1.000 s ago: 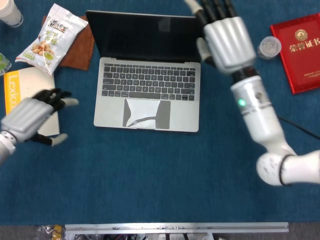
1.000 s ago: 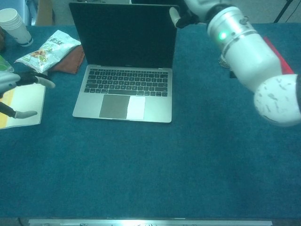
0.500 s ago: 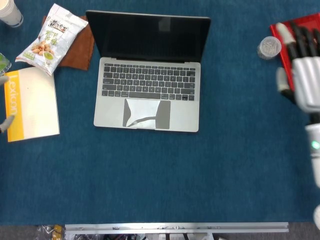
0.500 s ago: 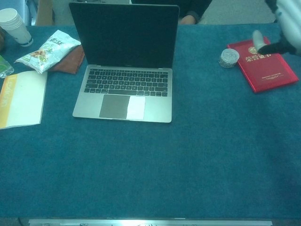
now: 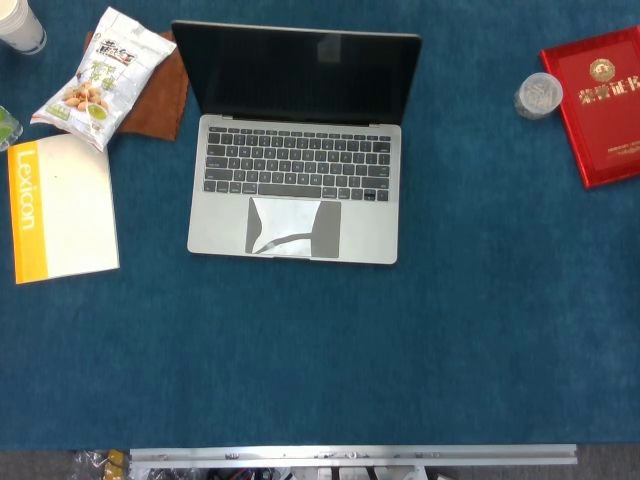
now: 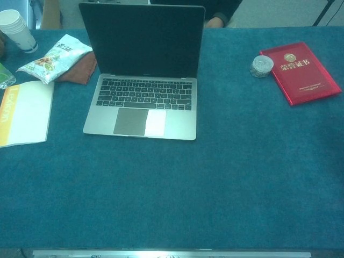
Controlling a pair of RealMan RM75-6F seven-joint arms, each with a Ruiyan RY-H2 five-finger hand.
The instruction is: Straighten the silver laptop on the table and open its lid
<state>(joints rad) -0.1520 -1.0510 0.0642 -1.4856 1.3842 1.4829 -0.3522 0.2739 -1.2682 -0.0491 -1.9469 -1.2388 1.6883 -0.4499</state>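
Neither of my hands shows in the head view or the chest view, so I cannot tell whether their fingers are released, clenched or grasping anything. Nearest to me I see the bare blue cloth of the table, with a metal rail along its near edge in the head view. Beyond that stretch sits the laptop, a little left of the middle, its base squared to the table edge as far as I can judge. Its lid stands open, the dark screen upright behind the keyboard, and the trackpad catches a bright reflection. To the left, level with the laptop's base, lies a white booklet with a yellow spine strip, apart from the laptop. Further back on that side a snack bag rests partly on a brown cloth, which lies just beside the lid's left corner. A paper cup stands at the far left corner. On the far right I see a red book lying flat, and a small round container just beside its left edge.
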